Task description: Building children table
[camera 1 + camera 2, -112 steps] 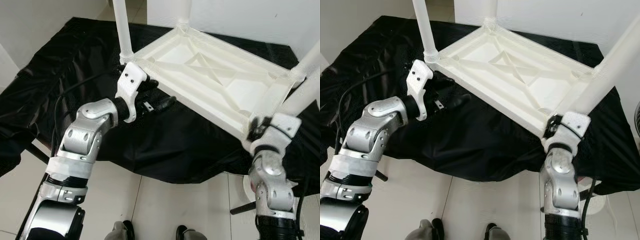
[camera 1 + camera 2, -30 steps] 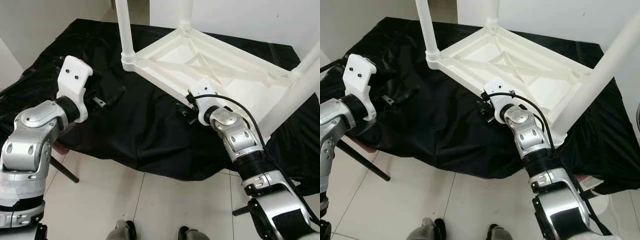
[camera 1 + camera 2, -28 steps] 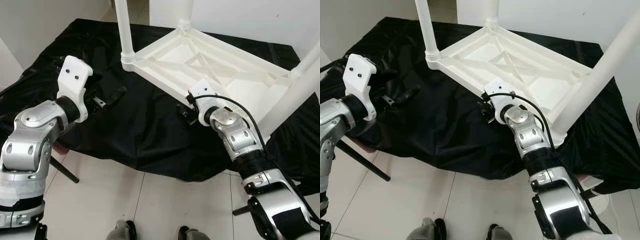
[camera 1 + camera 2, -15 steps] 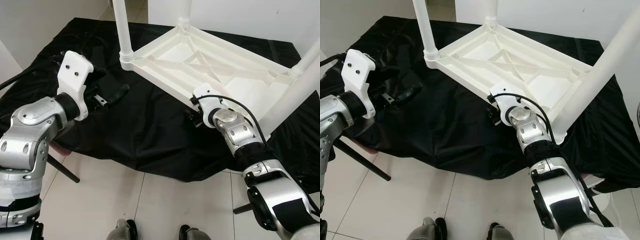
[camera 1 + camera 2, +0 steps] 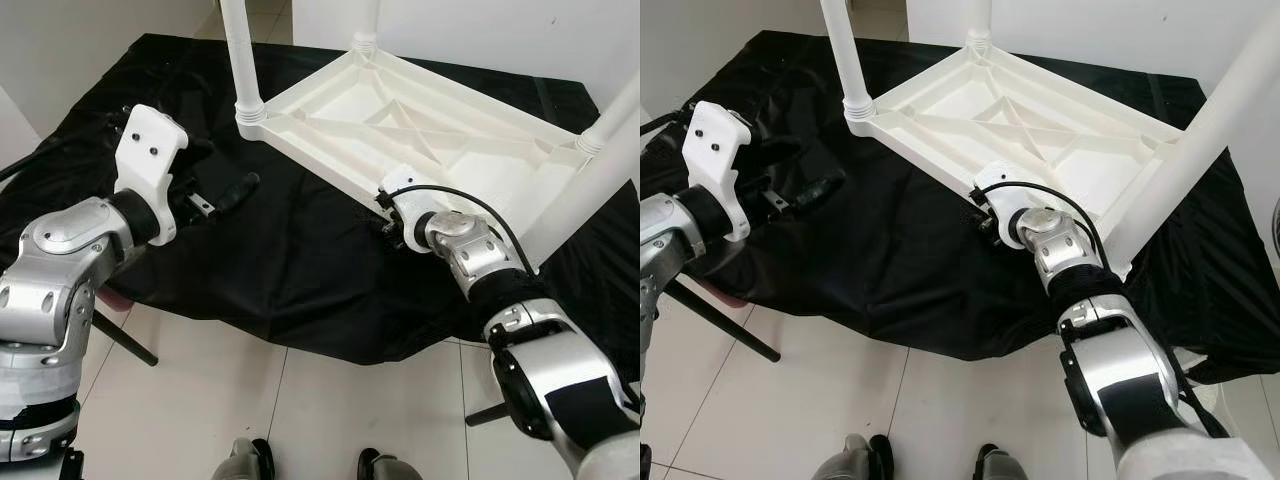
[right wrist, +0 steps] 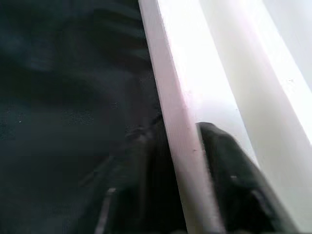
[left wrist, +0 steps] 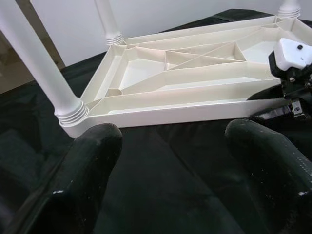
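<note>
Table, white plastic, lies upside down on a black cloth, its legs pointing up. Its near long rim sits between the closed fingers of the right gripper, which pinch that edge, one finger on the cloth side and one inside the frame. The left gripper hovers over bare cloth well apart from the table's left corner, fingers spread open with nothing between them. The cloth drapes over a bench edge above a pale tiled floor; white walls stand close behind.
</note>
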You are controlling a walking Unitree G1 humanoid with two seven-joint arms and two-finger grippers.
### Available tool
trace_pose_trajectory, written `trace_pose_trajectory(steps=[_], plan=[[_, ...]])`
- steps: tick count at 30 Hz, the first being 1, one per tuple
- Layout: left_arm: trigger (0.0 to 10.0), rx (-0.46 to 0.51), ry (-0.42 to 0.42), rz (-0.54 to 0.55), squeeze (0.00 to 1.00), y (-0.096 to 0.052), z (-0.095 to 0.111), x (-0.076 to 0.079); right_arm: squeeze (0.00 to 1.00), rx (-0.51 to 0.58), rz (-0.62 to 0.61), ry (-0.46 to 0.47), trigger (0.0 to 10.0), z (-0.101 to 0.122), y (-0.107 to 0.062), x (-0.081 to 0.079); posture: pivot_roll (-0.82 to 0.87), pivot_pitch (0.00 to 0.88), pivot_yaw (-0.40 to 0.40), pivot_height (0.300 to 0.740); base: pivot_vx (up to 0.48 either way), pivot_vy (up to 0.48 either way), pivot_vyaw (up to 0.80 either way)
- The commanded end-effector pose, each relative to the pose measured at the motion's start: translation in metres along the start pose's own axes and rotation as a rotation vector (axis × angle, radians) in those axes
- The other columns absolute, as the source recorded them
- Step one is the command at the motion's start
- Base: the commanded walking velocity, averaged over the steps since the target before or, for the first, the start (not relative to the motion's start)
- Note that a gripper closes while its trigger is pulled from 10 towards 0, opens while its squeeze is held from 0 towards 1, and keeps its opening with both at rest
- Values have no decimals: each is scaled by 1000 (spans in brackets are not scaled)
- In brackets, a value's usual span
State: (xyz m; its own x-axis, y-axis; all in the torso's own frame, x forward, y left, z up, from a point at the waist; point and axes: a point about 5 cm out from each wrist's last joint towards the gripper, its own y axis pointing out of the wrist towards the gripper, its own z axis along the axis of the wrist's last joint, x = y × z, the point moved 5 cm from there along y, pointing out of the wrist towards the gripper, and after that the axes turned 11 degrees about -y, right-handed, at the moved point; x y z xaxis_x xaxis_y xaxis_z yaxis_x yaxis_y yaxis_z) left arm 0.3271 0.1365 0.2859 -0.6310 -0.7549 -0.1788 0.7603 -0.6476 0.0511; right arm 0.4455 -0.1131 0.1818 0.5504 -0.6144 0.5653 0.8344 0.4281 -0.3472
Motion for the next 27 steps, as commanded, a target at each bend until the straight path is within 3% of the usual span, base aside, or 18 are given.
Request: trace_pose_trajectory(steps=[1,10,15,18,19,21,22,24,26,27], plan=[[10000,-19,7,-8,0,-2,-2,2,0,-4,113,-20,0,-3,4,-20,-36,212,56,740,0,0,0],[10000,-22,6,-4,0,-2,-2,2,0,23,223,-87,0,-5,1,-35,-36,209,57,740,0,0,0],[10000,-22,3,-3,0,-1,-3,3,0,192,305,-109,0,29,2,-54,-36,201,53,740,0,0,0],[10000,-21,2,-3,0,0,-3,4,0,226,319,-104,0,39,4,-62,-36,201,53,740,0,0,0],[10000,-18,1,-3,0,0,-3,4,0,264,331,-91,0,50,7,-73,-35,197,47,740,0,0,0],[10000,-18,1,-3,0,0,-3,4,0,264,331,-91,0,50,7,-73,-35,197,47,740,0,0,0],[10000,-16,1,-1,0,1,-3,5,0,290,344,-76,0,61,10,-85,-35,197,47,740,0,0,0],[10000,-16,1,-1,0,1,-3,5,0,290,344,-76,0,61,10,-85,-35,197,47,740,0,0,0],[10000,-11,1,1,0,2,-2,6,0,326,355,-54,0,79,15,-103,-33,195,42,740,0,0,0],[10000,-11,1,1,0,2,-2,6,0,326,355,-54,0,79,15,-103,-33,195,42,740,0,0,0]])
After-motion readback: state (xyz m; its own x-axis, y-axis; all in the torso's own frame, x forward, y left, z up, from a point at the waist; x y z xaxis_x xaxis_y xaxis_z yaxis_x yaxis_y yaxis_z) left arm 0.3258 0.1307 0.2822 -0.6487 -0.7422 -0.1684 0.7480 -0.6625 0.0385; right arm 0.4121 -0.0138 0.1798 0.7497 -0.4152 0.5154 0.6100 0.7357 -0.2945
